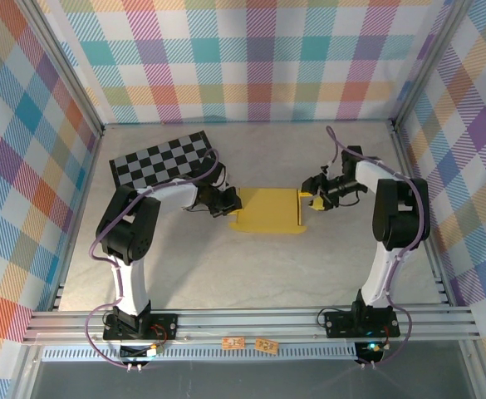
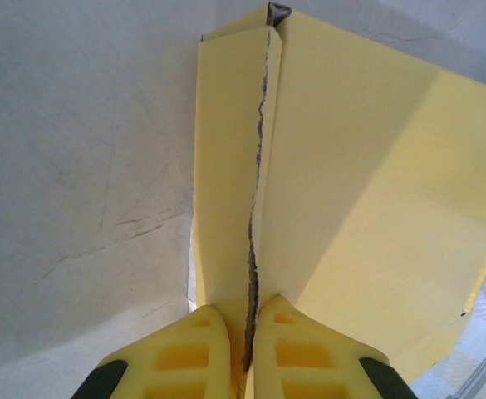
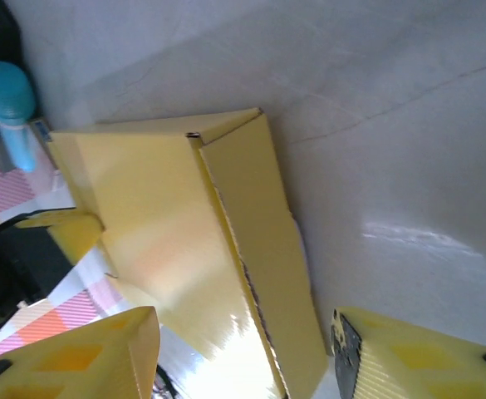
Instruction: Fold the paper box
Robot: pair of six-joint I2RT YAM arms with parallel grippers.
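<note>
A thin yellow cardboard paper box [image 1: 267, 210] lies flat-bottomed in the middle of the pale grey table [image 1: 226, 283], right between the two arms. The left gripper [image 2: 249, 324] has its yellow fingers squeezed together on the box's left wall, which stands up and looks folded double, with a rough edge running along the top of it. The right gripper [image 3: 243, 332] is at the other side of the box. Its fingers [image 3: 101, 357] are apart, one on each side of the right wall, and they are not pinching it. That wall leans a bit and looks folded over too. A black-and-white checkered board [image 1: 164, 160] lies behind the left arm, apart from the box, and a small teal tube [image 3: 10, 104] can be seen beyond the box from the right wrist. I think the job is at the step where the side walls get folded up and pressed so they stay. Next, the right gripper probably needs to close on its wall or push it straight, after the left one lets go of its own. The card is thin, so a hard squeeze could bend it.
</note>
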